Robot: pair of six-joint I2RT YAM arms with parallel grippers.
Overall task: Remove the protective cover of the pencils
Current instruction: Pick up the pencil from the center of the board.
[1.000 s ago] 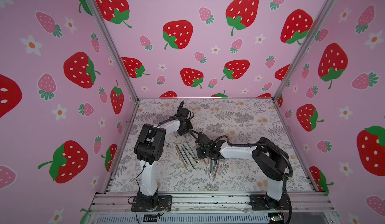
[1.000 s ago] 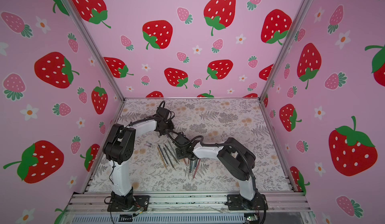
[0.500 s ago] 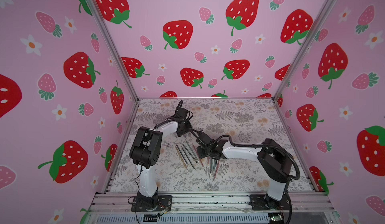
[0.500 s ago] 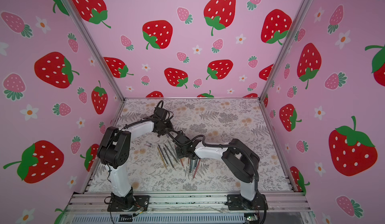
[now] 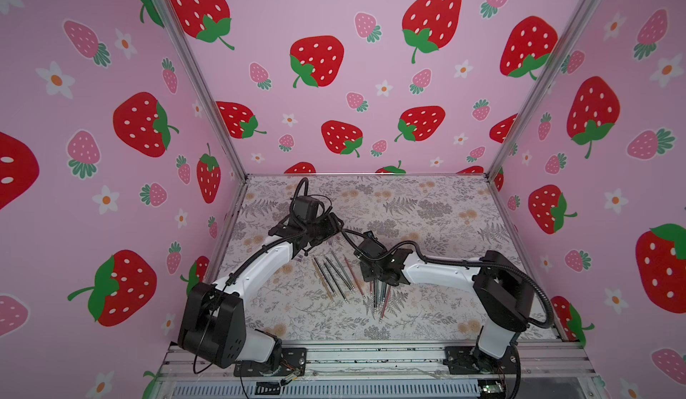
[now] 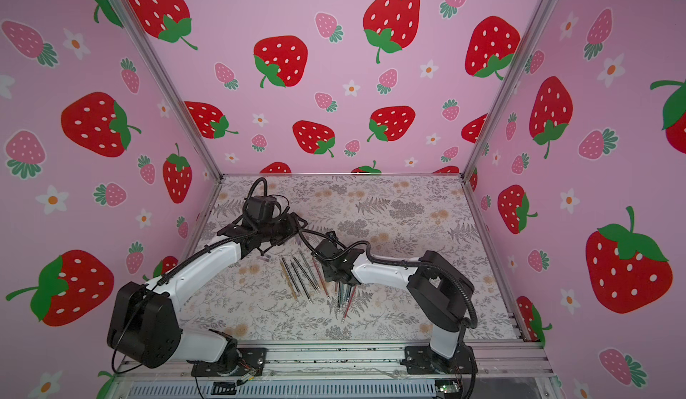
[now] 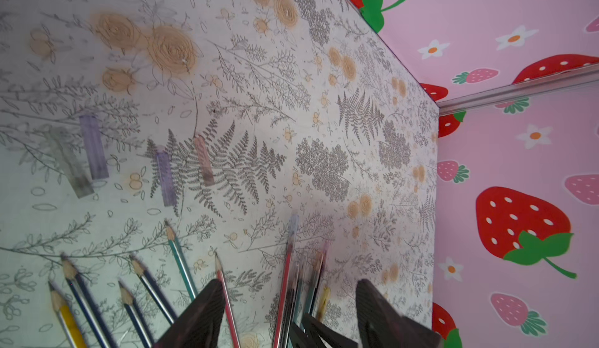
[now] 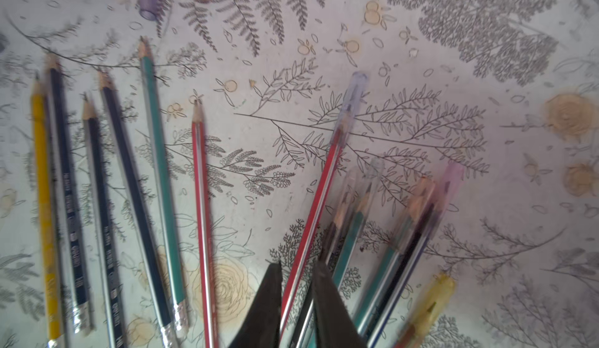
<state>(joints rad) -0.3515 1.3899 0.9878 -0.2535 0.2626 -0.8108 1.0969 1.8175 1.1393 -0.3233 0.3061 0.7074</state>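
Several bare pencils (image 8: 107, 181) lie in a fanned row on the flowered table (image 5: 427, 207); the same row shows in both top views (image 5: 334, 274) (image 6: 302, 274). To their right lies a bunch of pencils with clear protective covers (image 8: 418, 220) over their tips. My right gripper (image 8: 299, 297) hangs over this bunch (image 5: 378, 297), part open above a red striped pencil (image 8: 321, 181) whose cover (image 8: 353, 93) is on. My left gripper (image 7: 291, 310) stands open and empty just behind the pencils (image 5: 326, 230). Several pulled-off covers (image 7: 94, 145) lie loose on the table.
Pink strawberry walls (image 5: 334, 81) close in the table on three sides. A metal rail (image 5: 371, 356) with both arm bases runs along the front edge. The two wrists are close together over the table's middle left.
The left arm's elbow has swung down and to the left, with its gripper still behind the bare pencils. The right arm's elbow has shifted slightly right.
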